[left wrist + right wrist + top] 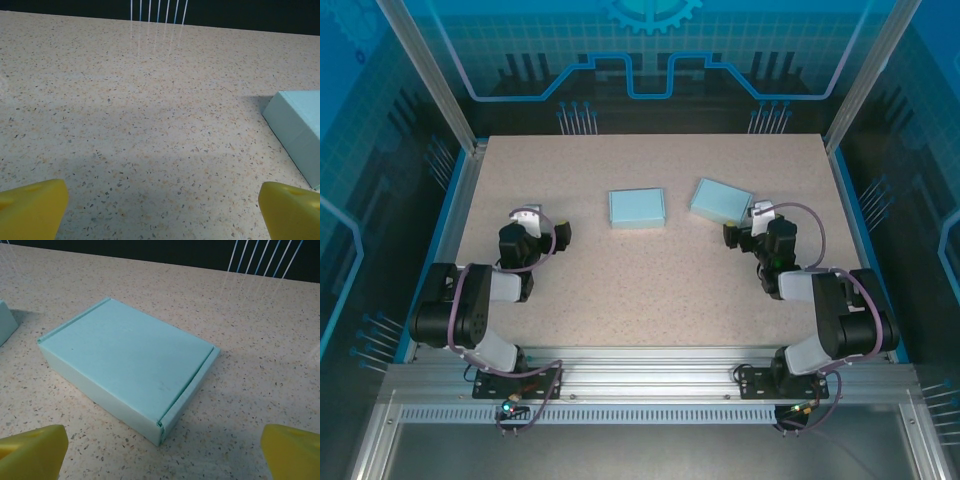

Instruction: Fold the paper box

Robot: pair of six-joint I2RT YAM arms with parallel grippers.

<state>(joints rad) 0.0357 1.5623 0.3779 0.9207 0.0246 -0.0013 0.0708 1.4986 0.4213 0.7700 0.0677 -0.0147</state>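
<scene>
Right wrist view: the right claw (164,455) is spread wide. Its two yellow fingertips (32,450) sit at the bottom corners of the picture, holding nothing and touching nothing. Just ahead of the open gap, a little to its left, a pale teal paper box (127,357) lies flat on the speckled table (265,325). Its lid is closed, and it is turned at an angle so that one corner points back toward the claw. Farther left, at the picture's edge, the corner of a second box (6,325) of the same colour shows, apart from the first.

Left wrist view: the left claw (162,210) is likewise spread wide and empty, with bare tabletop between its yellow tips. The second box lies ahead and to its right, clear of the claw.

Top external view: both boxes lie flat, side by side, past the two claws. The paper box is just in front of the right claw, and the second box is well apart from the left claw.
</scene>
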